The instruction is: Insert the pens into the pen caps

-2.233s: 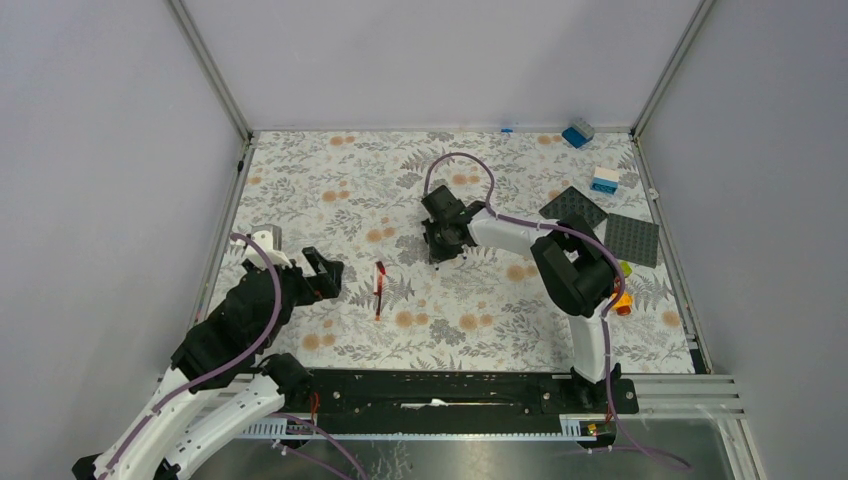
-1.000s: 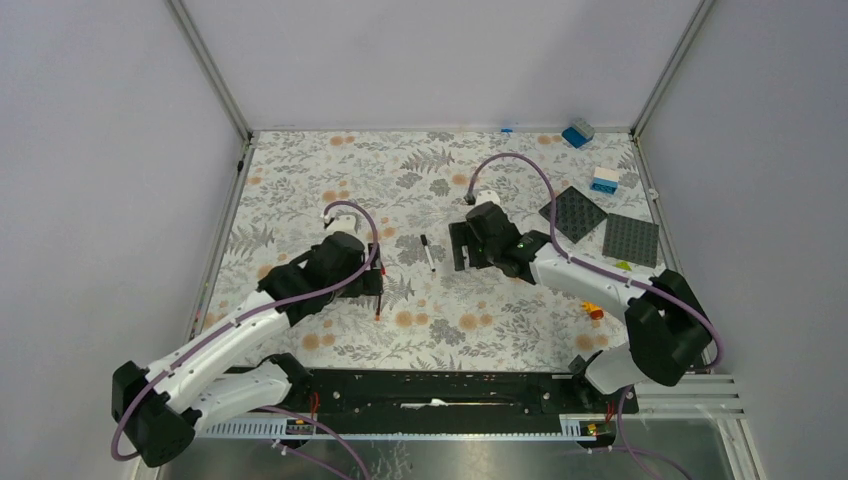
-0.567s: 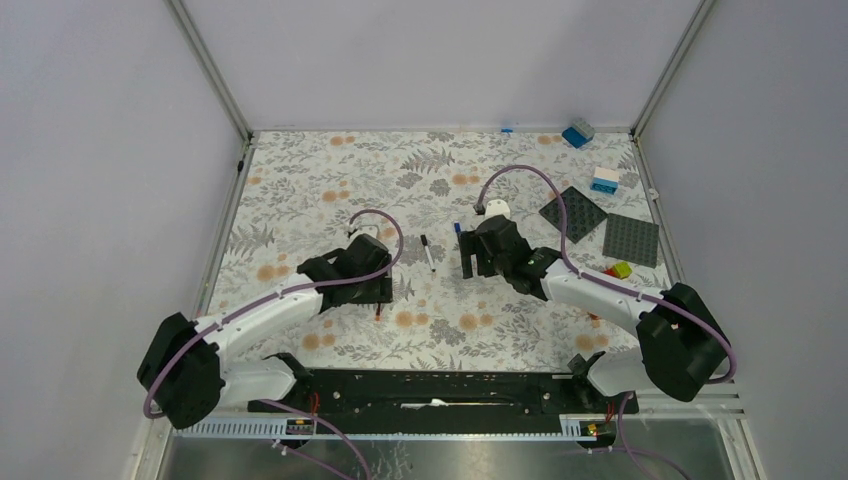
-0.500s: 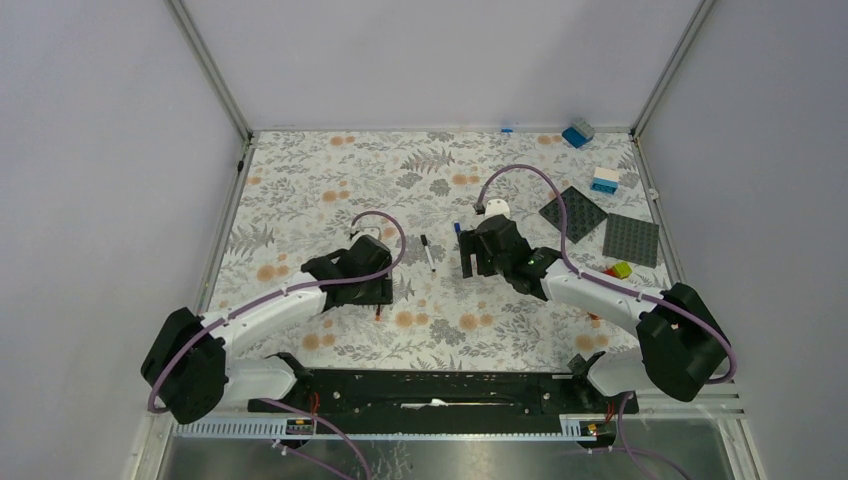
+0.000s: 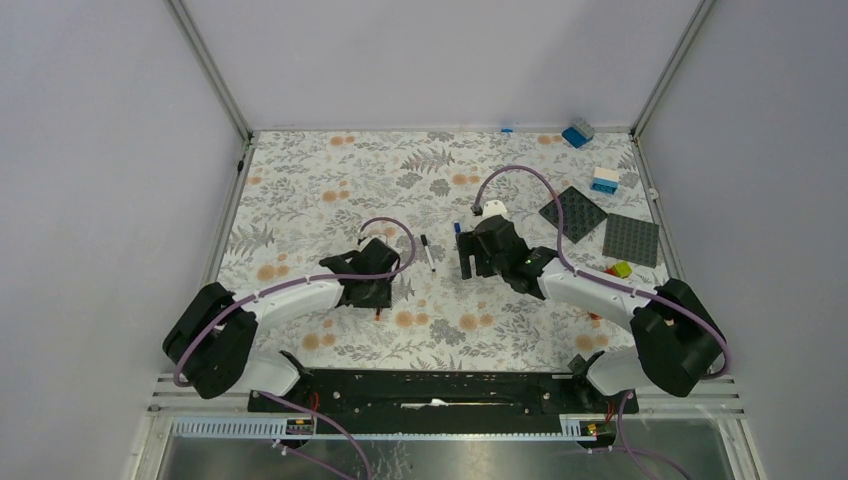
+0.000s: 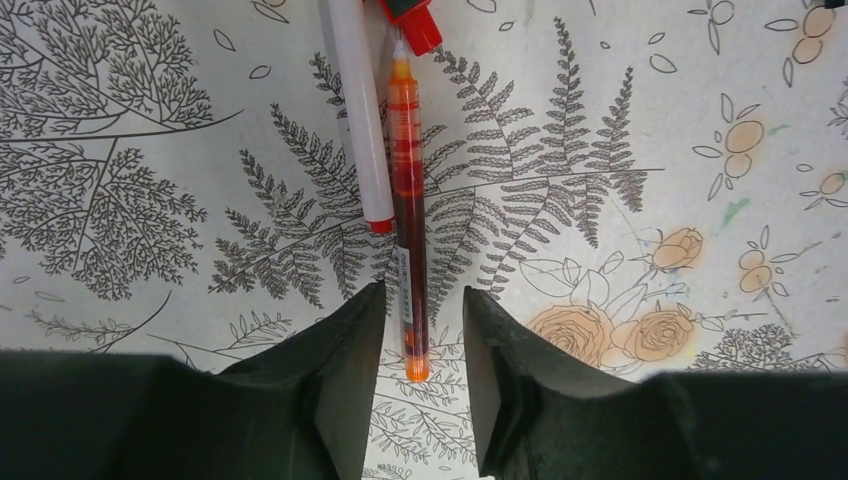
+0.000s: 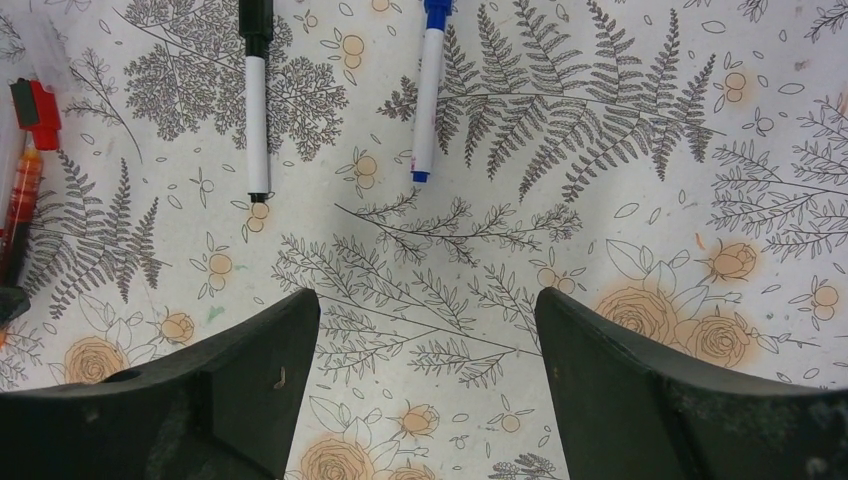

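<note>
A red pen (image 6: 408, 220) with a clear red barrel lies on the flowered mat. Its rear end sits between the fingers of my left gripper (image 6: 422, 300), whose jaws stand narrow, with a gap showing on each side of the pen. A white pen with a red end (image 6: 355, 110) lies beside it, and a short red cap (image 6: 414, 22) lies at the red pen's tip. My right gripper (image 7: 428, 330) hangs open over bare mat. Ahead of it lie a white pen with black ends (image 7: 257, 100) and a white pen with blue ends (image 7: 428, 95).
Two dark grey baseplates (image 5: 573, 212) (image 5: 631, 240) lie at the right. Blue toy bricks (image 5: 577, 133) (image 5: 604, 180) and a yellow-green brick (image 5: 622, 268) sit near them. Grey walls close the mat on three sides.
My left arm has swung right and come down over the red pen, and its jaws have narrowed around it. The right gripper has shifted only slightly and has opened.
</note>
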Controlling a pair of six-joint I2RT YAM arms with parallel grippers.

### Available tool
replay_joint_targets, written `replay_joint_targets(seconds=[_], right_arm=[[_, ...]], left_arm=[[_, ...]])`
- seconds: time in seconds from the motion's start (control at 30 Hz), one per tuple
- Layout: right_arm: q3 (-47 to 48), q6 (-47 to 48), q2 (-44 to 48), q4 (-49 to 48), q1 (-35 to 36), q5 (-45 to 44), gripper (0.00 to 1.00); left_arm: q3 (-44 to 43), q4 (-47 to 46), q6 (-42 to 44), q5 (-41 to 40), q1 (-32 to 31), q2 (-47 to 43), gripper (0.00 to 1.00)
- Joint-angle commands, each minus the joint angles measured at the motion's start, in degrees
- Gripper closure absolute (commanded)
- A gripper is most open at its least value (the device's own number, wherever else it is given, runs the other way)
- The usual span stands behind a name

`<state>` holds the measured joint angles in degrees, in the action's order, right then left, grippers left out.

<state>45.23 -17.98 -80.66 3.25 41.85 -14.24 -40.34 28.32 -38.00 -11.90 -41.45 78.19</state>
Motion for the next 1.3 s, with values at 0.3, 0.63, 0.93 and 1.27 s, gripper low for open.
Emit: replay_joint_targets(seconds=[0.3, 0.63, 0.93, 1.27], right_arm=[[2.0, 1.0, -1.9, -1.4, -1.3, 2.0, 0.16], [1.6, 0.7, -1.5, -1.4, -2.5, 3.6, 0.16], [-2.7, 0.4, 5.2, -4.8, -2.5, 3.1, 0.16], [-13.5, -9.0, 20.2, -16.8, -2.6, 18.5, 0.12]], left_arm=[[0.1, -3.2, -0.5, 0.8, 0.1, 5.0, 0.82], [0.5, -5.7, -1.1, 4.6, 0.0, 4.5, 1.0], [2.1, -15.4, -2.9, 14.5, -0.3, -3.0, 1.0], [4.8, -30.5, -9.2, 20.2, -0.3, -11.7, 1.0]])
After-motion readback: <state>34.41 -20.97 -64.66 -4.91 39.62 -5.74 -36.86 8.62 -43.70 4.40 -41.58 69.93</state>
